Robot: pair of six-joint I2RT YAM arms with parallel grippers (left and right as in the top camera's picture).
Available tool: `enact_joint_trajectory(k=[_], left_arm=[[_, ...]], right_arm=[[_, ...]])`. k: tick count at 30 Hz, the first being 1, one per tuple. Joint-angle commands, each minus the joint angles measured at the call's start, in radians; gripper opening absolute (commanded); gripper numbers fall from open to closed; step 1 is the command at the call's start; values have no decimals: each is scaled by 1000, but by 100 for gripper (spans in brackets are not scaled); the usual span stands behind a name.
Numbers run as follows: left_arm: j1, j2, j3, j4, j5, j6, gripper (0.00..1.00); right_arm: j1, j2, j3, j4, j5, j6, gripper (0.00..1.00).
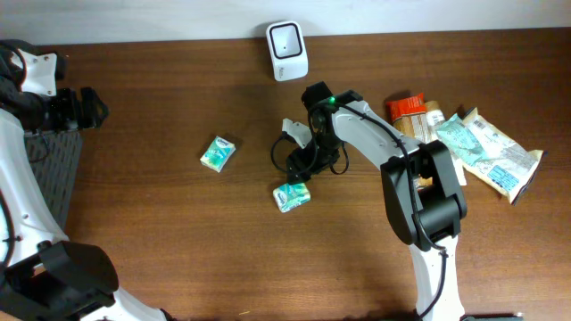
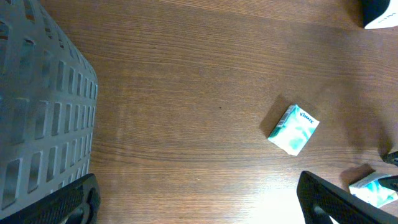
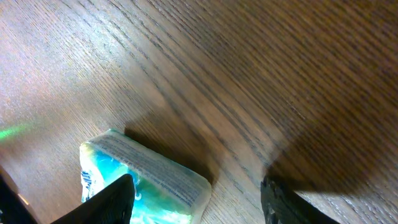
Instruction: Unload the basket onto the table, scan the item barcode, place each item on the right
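- Two grippers spread, empty: left gripper (image 2: 198,182) idle, right gripper (image 3: 198,184) above teal-and-white plastic tissue pack (image 1: 292,196).
- Pickup pending; calls for grasping, then presenting it to white boxy scanner (image 1: 287,51).

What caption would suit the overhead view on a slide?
Right tool, open, poised at a small teal-and-white tissue pack on the brown wooden table, near the white scanner.

White arm shells (image 1: 373,134), bulky black joints (image 1: 437,205) — one small green light (image 1: 328,100)

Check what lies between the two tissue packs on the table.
Only bare table: the overhead view shows nothing between the left tissue pack and the right tissue pack; the left wrist view agrees.
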Motion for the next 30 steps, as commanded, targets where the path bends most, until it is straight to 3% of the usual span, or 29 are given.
enact_joint_trajectory(k=[1, 11, 20, 30], left_arm=[[2, 4, 0, 0, 0, -10, 99], [2, 4, 0, 0, 0, -10, 99], [2, 4, 0, 0, 0, -10, 99], [2, 4, 0, 0, 0, -10, 99]], right_arm=[[4, 14, -13, -29, -10, -9, 64], [4, 14, -13, -180, -10, 39, 57], [31, 14, -13, -190, -69, 373, 59], [146, 14, -13, -163, -66, 397, 57]])
